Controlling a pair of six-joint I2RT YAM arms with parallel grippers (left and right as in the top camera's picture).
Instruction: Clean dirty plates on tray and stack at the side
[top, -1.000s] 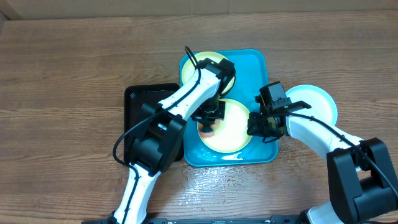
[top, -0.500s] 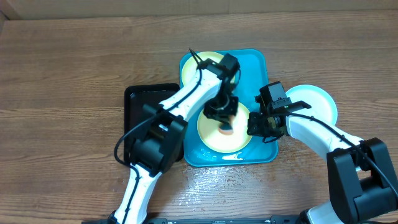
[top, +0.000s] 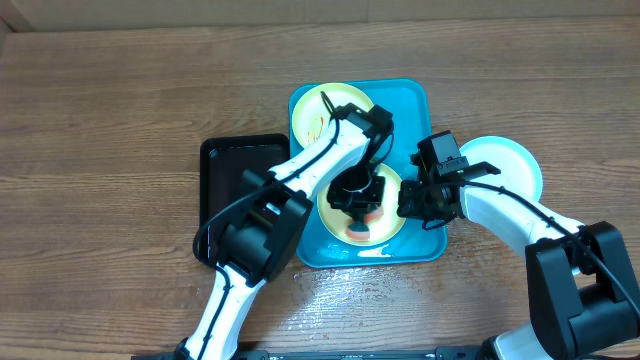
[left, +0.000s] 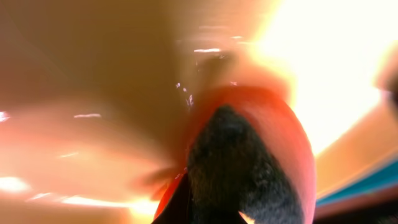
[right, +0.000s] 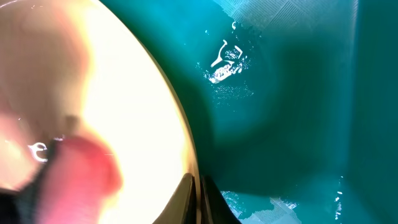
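Note:
The turquoise tray (top: 415, 100) holds two yellow-green plates. The back plate (top: 318, 112) has red-orange streaks. My left gripper (top: 358, 195) is shut on a red-orange sponge (top: 363, 218) and presses it on the front plate (top: 390, 222). In the left wrist view the sponge (left: 286, 130) takes up the lower middle of the blurred frame over the plate (left: 93, 74). My right gripper (top: 408, 200) is shut on the front plate's right rim. Its wrist view shows its fingers (right: 198, 193) pinching the rim of the plate (right: 124, 93) over the wet tray (right: 280, 93). A pale teal plate (top: 510, 165) lies on the table to the right.
A smaller black tray (top: 228, 165) lies against the turquoise tray's left side, partly under my left arm. The wooden table (top: 120, 110) shows a wet patch (top: 350, 285) in front of the trays.
My left gripper has swept the sponge from the front plate's left part to its middle and a little toward the front. The right gripper has stayed on the rim.

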